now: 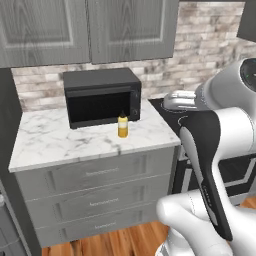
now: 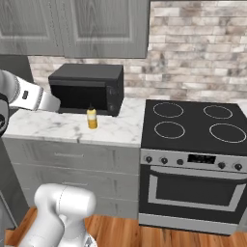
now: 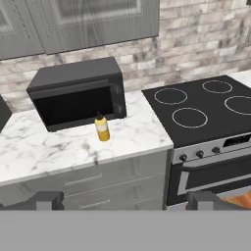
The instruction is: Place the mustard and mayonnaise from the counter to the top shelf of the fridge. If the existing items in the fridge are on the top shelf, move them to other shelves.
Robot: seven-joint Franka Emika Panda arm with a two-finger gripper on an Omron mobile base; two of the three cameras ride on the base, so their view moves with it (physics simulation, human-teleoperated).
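Observation:
The mustard (image 1: 122, 126) (image 2: 91, 118) (image 3: 102, 128), a small yellow squeeze bottle with a dark nozzle, stands upright on the white marble counter (image 1: 60, 135) (image 2: 58, 126) (image 3: 49, 147), just in front of the microwave's right end. My gripper (image 3: 126, 201) is open, its two dark fingertips (image 3: 46, 200) set wide apart with nothing between them. It hangs well back from the counter's front edge, looking down at the bottle. The mayonnaise, the fridge with its top shelf and the existing items are out of view.
A black microwave (image 1: 102, 97) (image 2: 87, 89) (image 3: 76, 93) sits at the back of the counter. A black stove (image 2: 193, 120) (image 3: 201, 103) adjoins the counter on the right. Grey drawers (image 1: 95, 190) run below and grey cabinets (image 2: 96, 29) hang above.

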